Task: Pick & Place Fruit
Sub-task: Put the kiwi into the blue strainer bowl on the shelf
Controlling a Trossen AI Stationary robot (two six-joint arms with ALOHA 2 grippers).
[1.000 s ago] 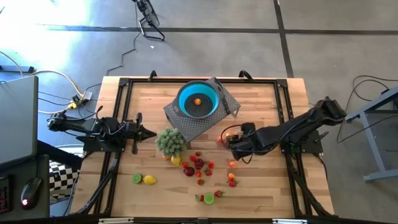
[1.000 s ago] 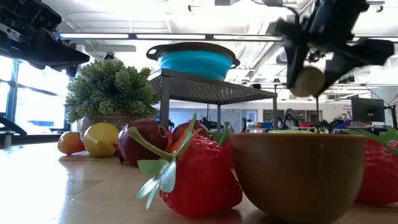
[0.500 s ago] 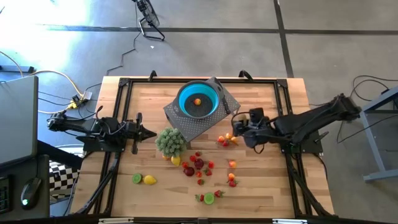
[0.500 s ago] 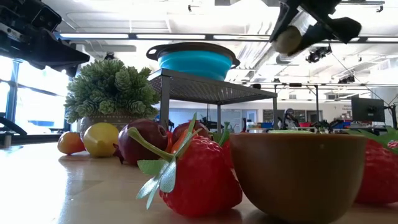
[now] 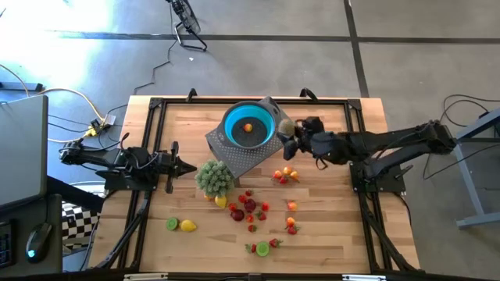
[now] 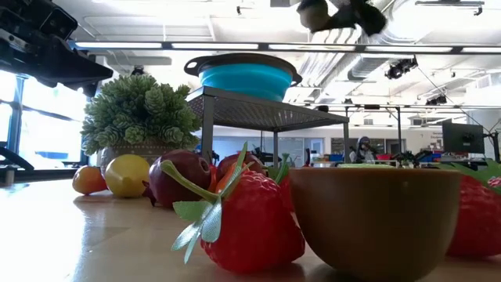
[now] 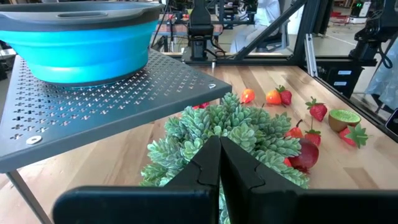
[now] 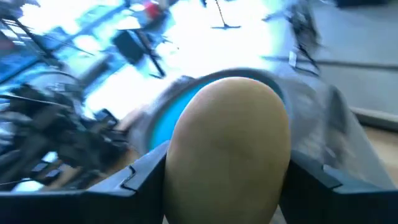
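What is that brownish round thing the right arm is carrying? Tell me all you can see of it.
It is a small, egg-shaped, tan-brown fruit with a dull, smooth-looking skin, perhaps a kiwi. The right end effector is shut on it, one dark finger pressed against each side. It is held in the air, well above the table, just beside the rim of the blue bowl that sits on the grey perforated stand. Nothing else touches it.

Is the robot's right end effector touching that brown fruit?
Touching. In the right wrist view, the brown fruit sits squeezed between the right end effector fingers, pressed against both.
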